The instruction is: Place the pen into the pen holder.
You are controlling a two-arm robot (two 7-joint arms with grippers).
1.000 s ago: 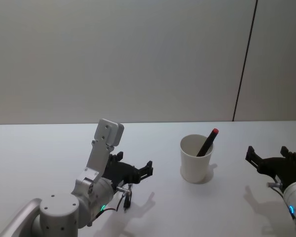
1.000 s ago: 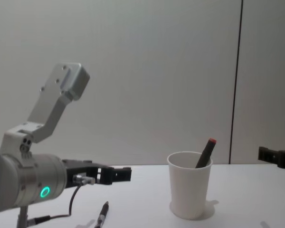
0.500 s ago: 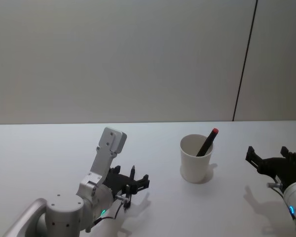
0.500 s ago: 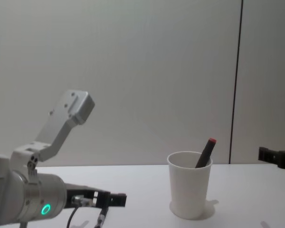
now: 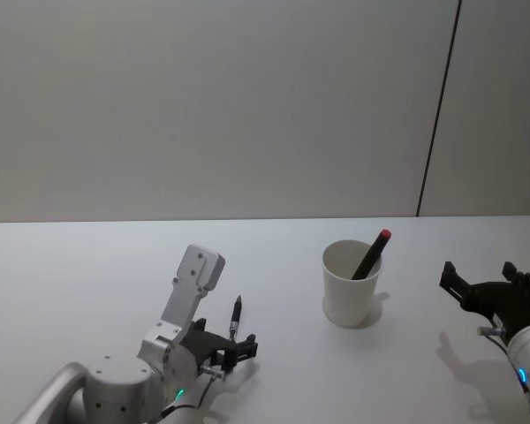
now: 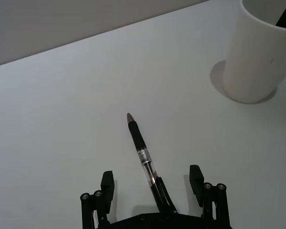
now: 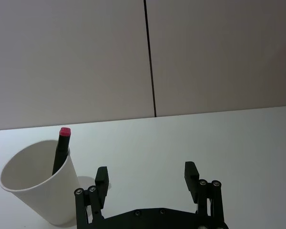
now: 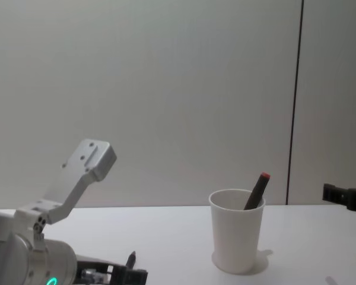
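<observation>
Pen [image 6: 136,136] is lying flat on the white table [image 6: 62,119], its rear end sitting between the spread fingers of my left gripper [image 6: 151,175], neither finger touching it, well apart from the pen holder [image 6: 257,57]. A red-capped marker [image 5: 371,252] is leaning inside that cup. My right gripper [image 7: 146,171] is hovering near the cup, fingers spread.

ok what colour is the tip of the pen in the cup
The tip is red; the right wrist view shows it best.

Plain pale grey wall [image 5: 203,106] stood behind. Thin dark vertical seam [image 5: 437,106] split wall toward right side, ran down to tabletop line. White matte table [image 5: 71,265] spread below. Light soft, even; shadows faint.
</observation>
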